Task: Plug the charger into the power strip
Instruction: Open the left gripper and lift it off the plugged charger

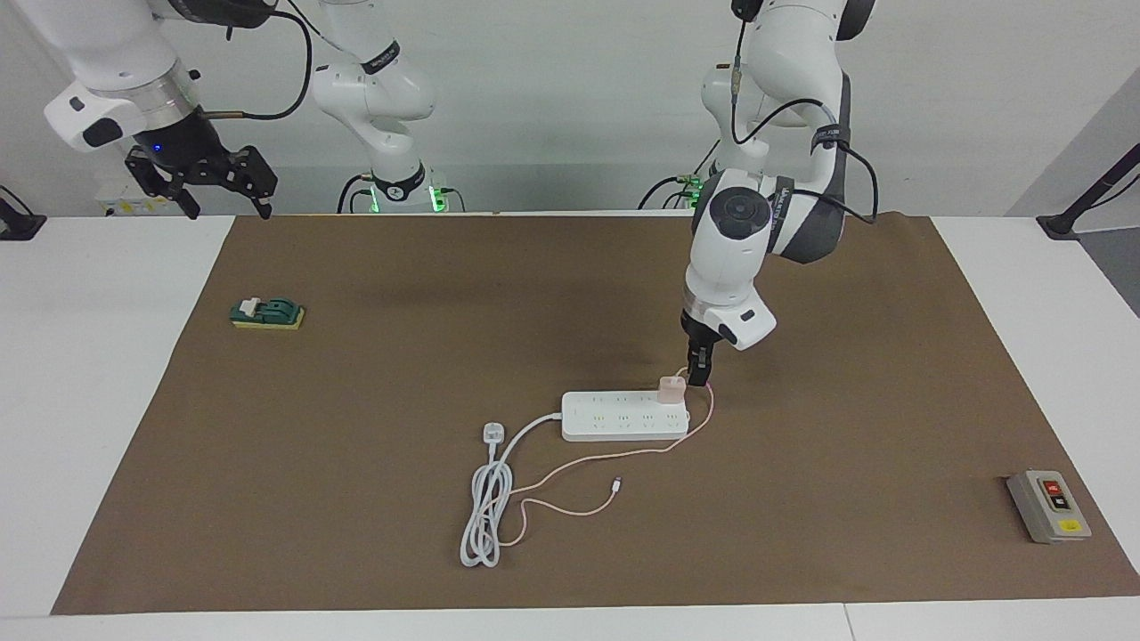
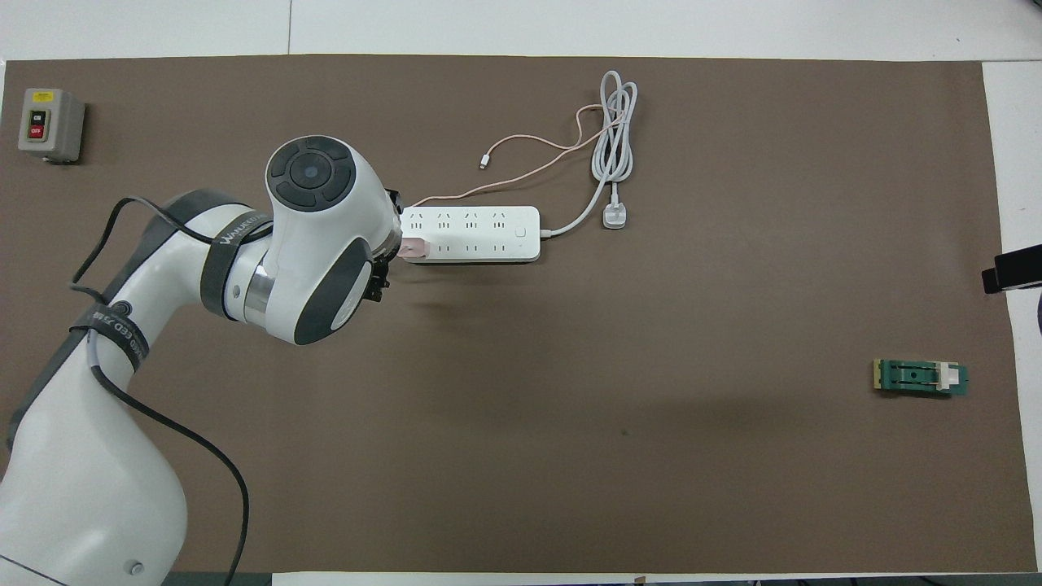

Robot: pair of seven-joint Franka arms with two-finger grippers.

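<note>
The pale pink charger (image 1: pixel 671 388) (image 2: pixel 413 248) stands upright in a socket of the white power strip (image 1: pixel 614 418) (image 2: pixel 480 232), at the strip's end toward the left arm. Its thin pink cable (image 1: pixel 623 454) loops away from the robots across the mat. My left gripper (image 1: pixel 700 374) hangs just above and beside the charger, open and apart from it, holding nothing. In the overhead view the left wrist covers its fingers. My right gripper (image 1: pixel 228 206) waits open, raised at the mat's corner near its own base.
The strip's thick white cord ends in a three-pin plug (image 1: pixel 492 433) (image 2: pixel 614 218) lying on the mat beside the strip. A grey switch box (image 1: pixel 1048 506) sits at the left arm's end, and a green block (image 1: pixel 267 313) at the right arm's end.
</note>
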